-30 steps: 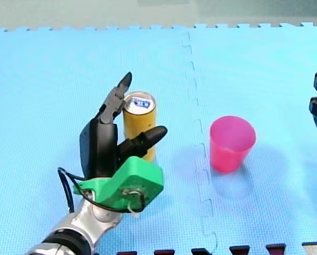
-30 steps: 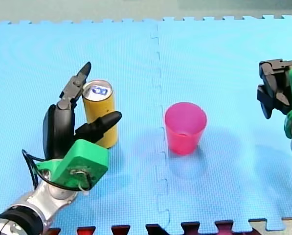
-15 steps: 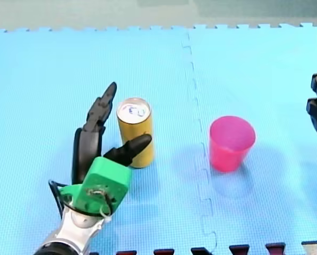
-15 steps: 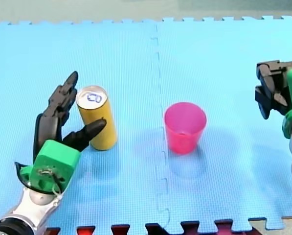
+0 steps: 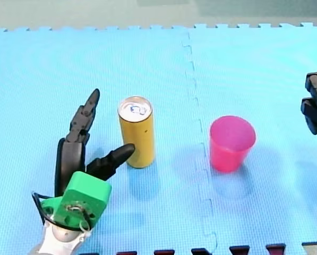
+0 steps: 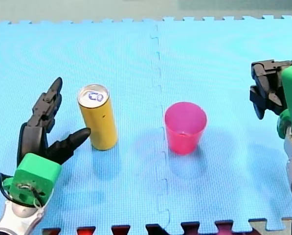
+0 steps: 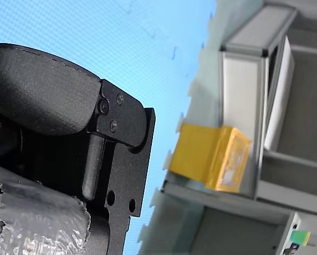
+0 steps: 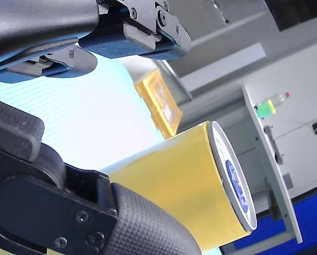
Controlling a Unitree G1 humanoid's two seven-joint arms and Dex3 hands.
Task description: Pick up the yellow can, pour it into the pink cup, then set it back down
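The yellow can [image 5: 136, 133] stands upright on the blue foam mat [image 5: 254, 64], with bare mat on every side and the toothed far edge well behind it. The pink cup [image 5: 231, 143] stands to the can's right, clearly apart. A second ago the left hand [image 5: 70, 159] wrapped the can. It has since drawn back and sits just left of it, uncurled and holding nothing. The right hand [image 6: 267, 90] hangs far right of the can, fingers open on nothing.

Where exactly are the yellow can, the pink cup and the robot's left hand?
yellow can [image 5: 137, 139], first head view, middle of its side.
pink cup [image 5: 231, 150], first head view, its outer wall.
left hand [image 5: 73, 156], first head view, its palm.
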